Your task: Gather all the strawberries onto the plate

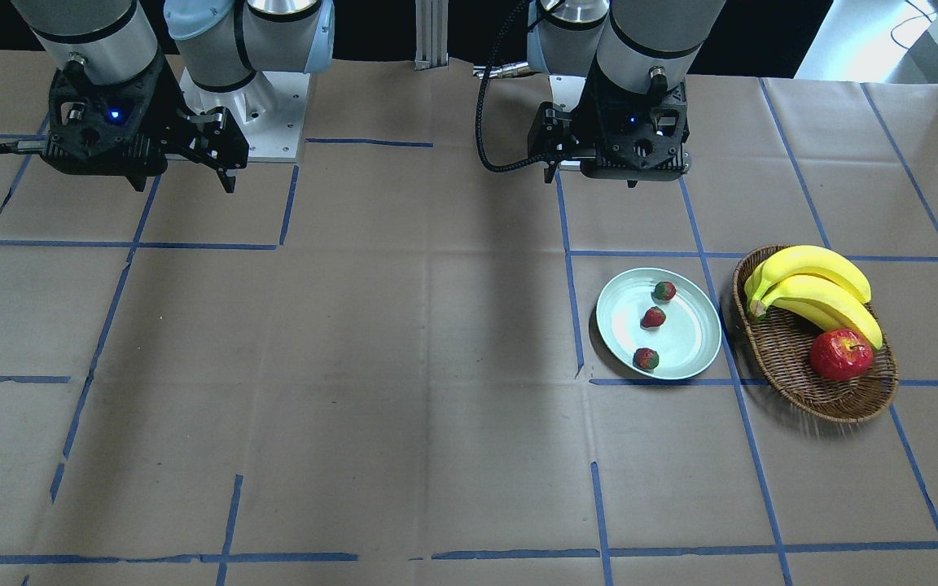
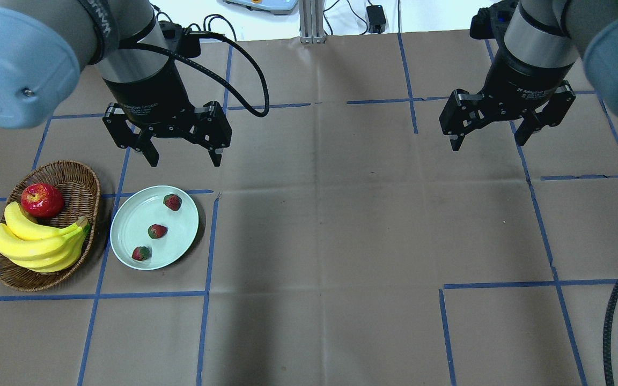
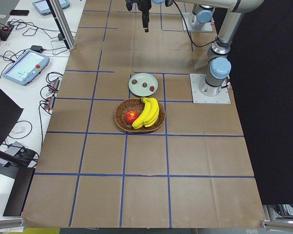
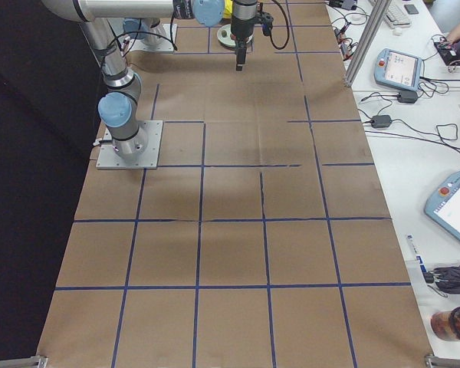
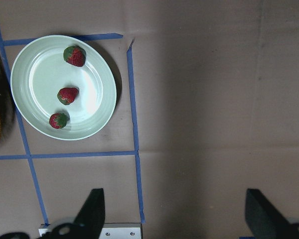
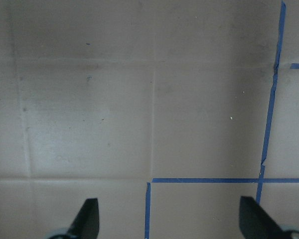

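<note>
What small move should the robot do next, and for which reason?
Probably only a small retreat of the left gripper away from the plate, with no new pick. All three strawberries already lie on the plate, and no other berry shows outside it. The left gripper and the right gripper are both open and empty.

red strawberries (image 2: 157, 231), mint-green plate (image 2: 129, 222)
</note>
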